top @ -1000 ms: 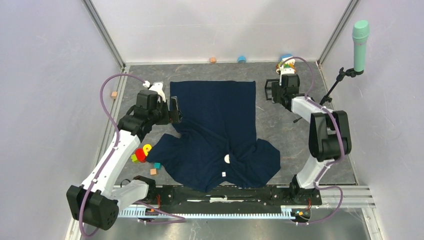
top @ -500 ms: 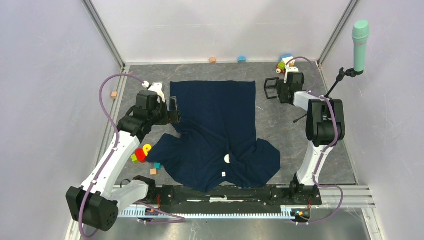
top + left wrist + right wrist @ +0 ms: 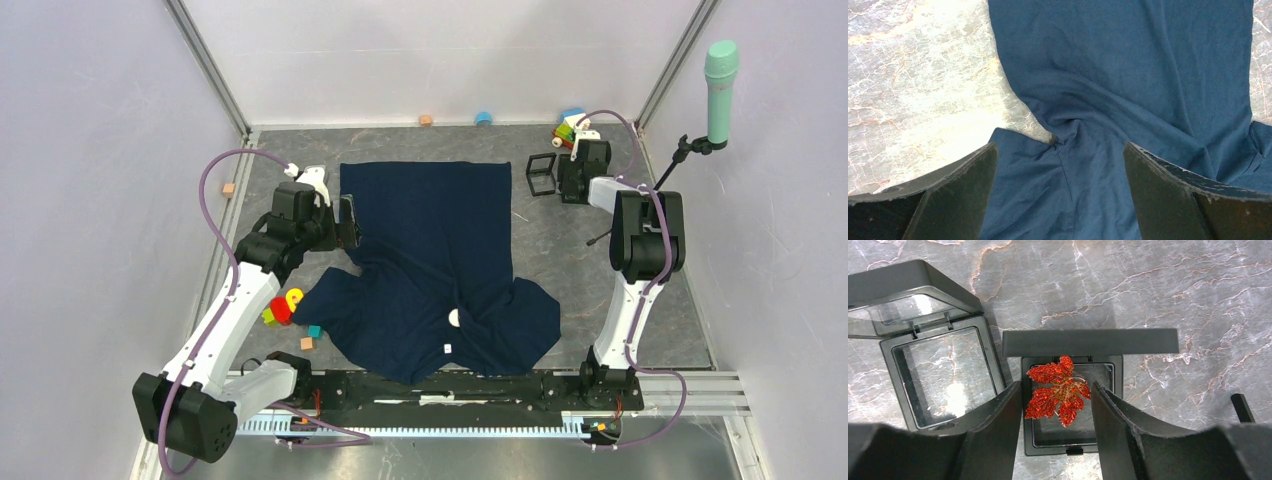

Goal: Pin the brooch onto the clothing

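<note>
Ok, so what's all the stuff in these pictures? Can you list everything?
shirt: one, dark navy, spread across the middle of the table.
brooch: one, red maple leaf, over an open case.
display cases: two, black with clear panes, both open, right of the shirt.
small blocks: about five, orange, teal and blue, scattered around.
toy pile: one, red, yellow and green, by the shirt's left sleeve.
colourful toys: one cluster, far right corner.
microphone: one, teal, on a black stand.
table: one, grey marbled.
left gripper: open, over the shirt.
right gripper: fingers either side of the brooch.
</note>
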Robot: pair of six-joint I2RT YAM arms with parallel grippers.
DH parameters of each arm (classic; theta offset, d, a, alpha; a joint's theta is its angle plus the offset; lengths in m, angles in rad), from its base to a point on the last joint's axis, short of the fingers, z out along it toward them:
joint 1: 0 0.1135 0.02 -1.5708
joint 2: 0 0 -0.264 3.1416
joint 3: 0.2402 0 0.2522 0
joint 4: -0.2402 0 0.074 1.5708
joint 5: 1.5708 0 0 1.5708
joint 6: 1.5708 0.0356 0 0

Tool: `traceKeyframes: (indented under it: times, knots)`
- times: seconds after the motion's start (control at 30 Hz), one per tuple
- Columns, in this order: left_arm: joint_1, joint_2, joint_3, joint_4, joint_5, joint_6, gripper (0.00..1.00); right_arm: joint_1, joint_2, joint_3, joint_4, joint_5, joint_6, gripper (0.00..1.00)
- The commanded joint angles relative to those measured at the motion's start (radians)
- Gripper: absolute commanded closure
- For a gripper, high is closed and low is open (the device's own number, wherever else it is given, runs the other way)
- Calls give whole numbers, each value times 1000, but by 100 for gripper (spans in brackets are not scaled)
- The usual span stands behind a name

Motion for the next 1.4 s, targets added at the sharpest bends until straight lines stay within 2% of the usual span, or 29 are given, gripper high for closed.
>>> traceKeyframes:
  times: [0.0,0.27,0.6,0.93,1.1,1.2,1.27,1.37]
  knots:
    - [4,-23,-4,10,-3,42,0,-11,17,35,-27,-28,43,44]
    - [5,-33,-11,12,0,41,0,-11,-33,6,-27,-20,39,66]
    - [4,-36,-15,15,17,36,0,-11,-177,-89,-7,-15,18,80]
    - [5,-47,-22,20,20,36,0,-6,-222,-155,1,-76,9,89]
    - [4,-75,-48,66,157,56,6,42,-354,-276,45,-166,-14,88]
    - [4,-96,-55,87,230,43,7,120,-453,-375,77,-218,-1,88]
    - [2,-108,-69,112,281,-2,8,177,-521,-438,96,-228,1,88]
    - [-8,-123,-156,238,400,-150,9,290,-622,-527,117,-239,4,88]
